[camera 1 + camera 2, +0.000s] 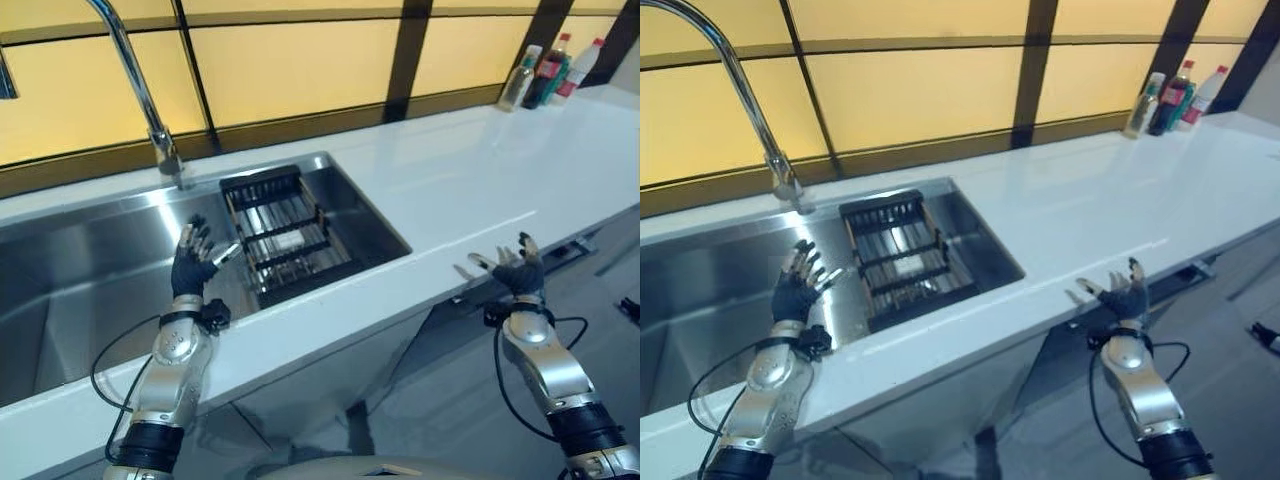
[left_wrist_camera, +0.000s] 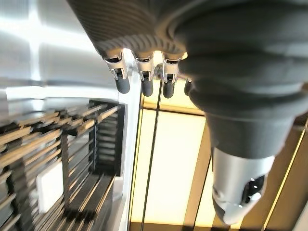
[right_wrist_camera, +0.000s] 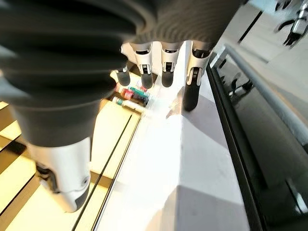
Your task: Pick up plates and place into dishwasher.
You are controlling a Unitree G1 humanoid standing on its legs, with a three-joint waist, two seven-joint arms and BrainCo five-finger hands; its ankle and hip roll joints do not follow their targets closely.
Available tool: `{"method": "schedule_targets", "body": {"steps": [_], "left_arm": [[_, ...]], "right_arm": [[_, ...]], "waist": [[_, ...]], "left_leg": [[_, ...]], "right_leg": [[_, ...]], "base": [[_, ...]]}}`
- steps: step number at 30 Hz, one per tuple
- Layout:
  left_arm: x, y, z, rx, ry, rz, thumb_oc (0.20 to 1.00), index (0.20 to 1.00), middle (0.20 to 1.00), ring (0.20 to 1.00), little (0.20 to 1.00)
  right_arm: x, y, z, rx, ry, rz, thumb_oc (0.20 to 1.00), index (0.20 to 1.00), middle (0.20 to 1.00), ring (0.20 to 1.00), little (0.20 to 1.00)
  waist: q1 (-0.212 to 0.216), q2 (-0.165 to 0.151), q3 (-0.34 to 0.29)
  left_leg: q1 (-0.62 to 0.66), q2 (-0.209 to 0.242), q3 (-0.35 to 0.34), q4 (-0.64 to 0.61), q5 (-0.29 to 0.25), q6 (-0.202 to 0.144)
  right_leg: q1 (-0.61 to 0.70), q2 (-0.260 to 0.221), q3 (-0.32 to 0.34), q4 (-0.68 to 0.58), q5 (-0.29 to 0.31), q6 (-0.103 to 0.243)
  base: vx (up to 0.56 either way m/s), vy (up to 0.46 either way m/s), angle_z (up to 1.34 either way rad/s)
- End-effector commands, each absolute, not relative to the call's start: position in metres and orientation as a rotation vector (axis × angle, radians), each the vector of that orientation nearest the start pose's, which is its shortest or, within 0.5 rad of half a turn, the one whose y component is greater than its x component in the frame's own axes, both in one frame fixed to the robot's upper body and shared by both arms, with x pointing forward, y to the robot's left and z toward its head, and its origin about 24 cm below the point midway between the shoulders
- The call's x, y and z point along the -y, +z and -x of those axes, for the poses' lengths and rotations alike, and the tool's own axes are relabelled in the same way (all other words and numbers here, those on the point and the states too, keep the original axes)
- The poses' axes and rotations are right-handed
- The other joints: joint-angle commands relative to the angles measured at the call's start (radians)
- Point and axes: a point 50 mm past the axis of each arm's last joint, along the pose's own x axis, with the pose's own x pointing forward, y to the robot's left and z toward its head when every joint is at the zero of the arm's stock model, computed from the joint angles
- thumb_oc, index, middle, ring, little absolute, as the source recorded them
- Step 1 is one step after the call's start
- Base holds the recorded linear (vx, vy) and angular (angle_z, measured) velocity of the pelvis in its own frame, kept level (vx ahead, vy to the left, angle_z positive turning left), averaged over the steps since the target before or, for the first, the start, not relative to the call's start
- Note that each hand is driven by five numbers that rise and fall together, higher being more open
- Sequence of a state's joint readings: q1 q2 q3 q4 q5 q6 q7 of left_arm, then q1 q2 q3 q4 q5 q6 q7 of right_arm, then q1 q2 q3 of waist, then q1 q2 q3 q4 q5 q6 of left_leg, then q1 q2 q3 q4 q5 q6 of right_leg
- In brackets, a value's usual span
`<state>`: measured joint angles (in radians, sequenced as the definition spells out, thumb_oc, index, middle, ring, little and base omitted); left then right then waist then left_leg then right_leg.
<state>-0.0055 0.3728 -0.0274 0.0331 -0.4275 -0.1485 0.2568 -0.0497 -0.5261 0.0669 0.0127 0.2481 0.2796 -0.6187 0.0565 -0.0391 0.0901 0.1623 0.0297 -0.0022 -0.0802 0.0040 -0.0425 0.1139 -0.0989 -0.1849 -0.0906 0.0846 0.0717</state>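
While my left robot hand [image 1: 190,268] spreads wide over the sink [image 1: 90,270] beside the rack [image 1: 285,238], my right robot hand [image 1: 520,272] is splayed empty at the worktop [image 1: 480,170] edge.

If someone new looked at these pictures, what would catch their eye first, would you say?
Probably the steel sink with a black dish rack at its right end, under a tall faucet. The left hand hangs open over the basin; the right hand is open off the white counter's front edge.
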Motion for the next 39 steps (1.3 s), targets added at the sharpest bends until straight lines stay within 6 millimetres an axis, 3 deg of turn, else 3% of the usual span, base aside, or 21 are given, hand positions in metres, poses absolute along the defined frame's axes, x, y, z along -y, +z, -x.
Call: {"method": "schedule_targets", "body": {"steps": [1, 5, 9, 12, 16, 19, 21, 24, 29, 34, 39], "left_arm": [[-0.241, 0.089, -0.263, 0.216, 0.265, 0.047, 1.0, 1.0, 1.0, 1.0, 1.0], [-0.245, 0.088, -0.26, 0.217, 0.273, 0.058, 1.0, 1.0, 1.0, 1.0, 1.0], [-0.246, 0.088, -0.257, 0.213, 0.274, 0.059, 1.0, 1.0, 1.0, 1.0, 1.0], [-0.245, 0.089, -0.259, 0.212, 0.28, 0.065, 1.0, 1.0, 1.0, 1.0, 1.0], [-0.24, 0.088, -0.262, 0.209, 0.276, 0.077, 1.0, 1.0, 1.0, 1.0, 1.0], [-0.236, 0.089, -0.265, 0.202, 0.26, 0.083, 1.0, 1.0, 1.0, 1.0, 1.0], [-0.233, 0.09, -0.268, 0.203, 0.245, 0.091, 1.0, 1.0, 1.0, 1.0, 1.0], [-0.228, 0.09, -0.272, 0.203, 0.217, 0.096, 1.0, 1.0, 1.0, 1.0, 1.0], [-0.222, 0.09, -0.271, 0.196, 0.173, 0.088, 1.0, 1.0, 1.0, 1.0, 1.0], [-0.218, 0.091, -0.271, 0.202, 0.154, 0.095, 1.0, 1.0, 1.0, 1.0, 1.0], [-0.212, 0.089, -0.273, 0.19, 0.139, 0.091, 1.0, 1.0, 1.0, 1.0, 1.0]], "right_arm": [[0.269, 0.115, -0.282, 0.085, -0.787, 0.291, 1.0, 1.0, 1.0, 1.0, 1.0], [0.293, 0.11, -0.266, 0.067, -1.056, 0.295, 1.0, 1.0, 1.0, 1.0, 1.0], [0.306, 0.108, -0.251, 0.06, -1.189, 0.3, 1.0, 1.0, 1.0, 1.0, 1.0], [0.31, 0.127, -0.247, 0.167, -1.275, 0.296, 1.0, 1.0, 1.0, 1.0, 1.0], [0.301, 0.163, -0.252, 0.355, -1.317, 0.318, 1.0, 1.0, 1.0, 1.0, 1.0], [0.281, 0.206, -0.26, 0.591, -1.159, 0.381, 1.0, 1.0, 1.0, 1.0, 1.0], [0.258, 0.226, -0.271, 0.68, -0.952, 0.414, 1.0, 1.0, 1.0, 1.0, 1.0], [0.218, 0.244, -0.284, 0.781, -0.63, 0.51, 1.0, 1.0, 1.0, 1.0, 1.0], [0.18, 0.252, -0.286, 0.858, -0.307, 0.601, 1.0, 1.0, 1.0, 1.0, 1.0], [0.143, 0.225, -0.296, 0.692, 0.01, 0.496, 1.0, 1.0, 1.0, 1.0, 1.0], [0.122, 0.167, -0.309, 0.42, 0.174, 0.316, 1.0, 1.0, 1.0, 1.0, 1.0]], "waist": [[0.029, -0.042, -0.013], [0.023, -0.032, -0.015], [0.017, -0.025, -0.017], [0.01, -0.021, -0.018], [0.012, -0.012, -0.022], [0.02, -0.007, -0.024], [0.028, -0.007, -0.026], [0.042, -0.013, -0.031], [0.067, -0.032, -0.034], [0.093, -0.048, -0.028], [0.12, -0.06, -0.024]], "left_leg": [[-0.012, -0.01, 0.077, 0.112, -0.146, 0.034], [-0.01, -0.013, 0.081, 0.11, -0.15, 0.039], [-0.009, -0.014, 0.085, 0.107, -0.15, 0.044], [-0.009, -0.016, 0.088, 0.108, -0.154, 0.046], [-0.01, -0.019, 0.09, 0.11, -0.158, 0.047], [-0.014, -0.023, 0.082, 0.113, -0.162, 0.048], [-0.018, -0.024, 0.076, 0.115, -0.161, 0.045], [-0.026, -0.024, 0.069, 0.117, -0.154, 0.039], [-0.036, -0.022, 0.051, 0.119, -0.149, 0.032], [-0.041, -0.019, 0.035, 0.12, -0.14, 0.027], [-0.045, -0.015, 0.022, 0.121, -0.131, 0.021]], "right_leg": [[-0.003, -0.01, 0.005, 0.033, -0.074, 0.03], [-0.007, -0.009, 0.016, 0.034, -0.073, 0.034], [-0.01, -0.009, 0.025, 0.033, -0.071, 0.037], [-0.013, -0.009, 0.031, 0.033, -0.069, 0.039], [-0.016, -0.011, 0.034, 0.032, -0.07, 0.039], [-0.018, -0.012, 0.033, 0.035, -0.074, 0.038], [-0.019, -0.014, 0.029, 0.037, -0.078, 0.038], [-0.017, -0.017, 0.019, 0.035, -0.081, 0.035], [-0.008, -0.02, -0.008, 0.031, -0.084, 0.033], [-0.001, -0.022, -0.032, 0.034, -0.088, 0.031], [0.011, -0.025, -0.061, 0.033, -0.09, 0.027]], "base": [[0.0, 0.0, 0.0], [0.0, 0.04, 0.04], [-0.01, 0.031, 0.06], [0.0, 0.01, -0.01], [0.0, 0.038, -0.06], [0.0, 0.012, -0.01], [0.0, 0.0, 0.0], [0.0, 0.0, 0.0], [0.01, -0.028, 0.13], [0.01, -0.034, 0.12], [0.01, -0.033, 0.08]]}}
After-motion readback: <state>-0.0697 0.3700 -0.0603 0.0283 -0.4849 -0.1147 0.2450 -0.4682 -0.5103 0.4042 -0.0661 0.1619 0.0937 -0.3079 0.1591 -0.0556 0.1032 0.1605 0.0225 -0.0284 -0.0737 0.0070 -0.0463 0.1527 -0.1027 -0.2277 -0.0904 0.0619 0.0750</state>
